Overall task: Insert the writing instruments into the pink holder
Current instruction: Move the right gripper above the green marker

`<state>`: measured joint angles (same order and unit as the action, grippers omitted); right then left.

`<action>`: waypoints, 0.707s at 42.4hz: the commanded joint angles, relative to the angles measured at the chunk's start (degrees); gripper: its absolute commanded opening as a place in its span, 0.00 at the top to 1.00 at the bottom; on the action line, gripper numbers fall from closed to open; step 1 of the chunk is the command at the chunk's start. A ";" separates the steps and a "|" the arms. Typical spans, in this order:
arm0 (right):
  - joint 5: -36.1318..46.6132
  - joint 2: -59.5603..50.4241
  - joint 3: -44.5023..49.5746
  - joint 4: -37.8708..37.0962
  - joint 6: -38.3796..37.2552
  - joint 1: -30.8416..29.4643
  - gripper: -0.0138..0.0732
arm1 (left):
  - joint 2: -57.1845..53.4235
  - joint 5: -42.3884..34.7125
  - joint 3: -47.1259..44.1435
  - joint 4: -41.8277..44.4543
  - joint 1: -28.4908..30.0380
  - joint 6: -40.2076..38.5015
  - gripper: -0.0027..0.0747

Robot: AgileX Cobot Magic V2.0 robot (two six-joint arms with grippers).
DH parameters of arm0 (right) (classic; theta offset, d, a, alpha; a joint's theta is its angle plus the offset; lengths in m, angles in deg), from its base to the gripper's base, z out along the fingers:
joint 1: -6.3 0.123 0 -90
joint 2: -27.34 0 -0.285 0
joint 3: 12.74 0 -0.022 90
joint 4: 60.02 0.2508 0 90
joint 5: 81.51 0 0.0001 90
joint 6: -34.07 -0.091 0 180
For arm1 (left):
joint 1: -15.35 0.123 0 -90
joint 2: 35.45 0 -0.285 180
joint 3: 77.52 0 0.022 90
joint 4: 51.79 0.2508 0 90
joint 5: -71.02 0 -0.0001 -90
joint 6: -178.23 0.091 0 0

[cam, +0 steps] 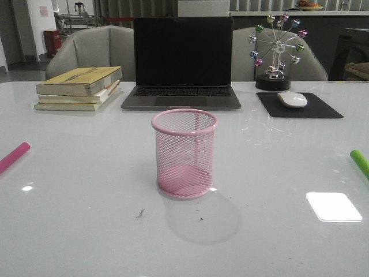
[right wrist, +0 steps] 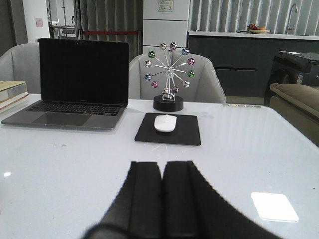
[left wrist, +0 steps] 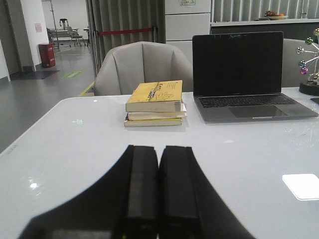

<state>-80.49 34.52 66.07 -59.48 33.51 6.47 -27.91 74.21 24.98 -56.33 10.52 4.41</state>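
Fingers nearly together on both arms: my left gripper shows its two black pads slightly apart with nothing between them, and my right gripper looks the same, holding nothing. Pink holder stands upright on the white table, in front of the laptop, nothing inside that I can see. Pink-red marker lies at the table's far left edge, partly cut off from view. Lime green marker lies at the far right edge, also cut off. Both rest well apart from the holder. Stacked books back left; mouse on its black pad back right.
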 commanded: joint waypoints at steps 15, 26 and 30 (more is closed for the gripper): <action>5.51 -1.10 -0.21 0.01 0.55 -0.08 0.78 | -1.13 -4.92 -0.20 -0.46 -0.33 -0.65 0.85; 10.00 -1.10 -1.25 0.30 0.55 0.05 0.78 | -1.13 -8.71 1.17 -0.46 -0.33 -0.65 0.85; 7.56 -1.10 -6.62 0.30 0.55 0.10 0.78 | -1.05 -8.74 5.70 -0.46 -0.33 -0.65 0.85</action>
<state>-77.64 34.52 65.07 -59.38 33.51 6.47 -27.91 71.63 25.93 -56.33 10.52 4.41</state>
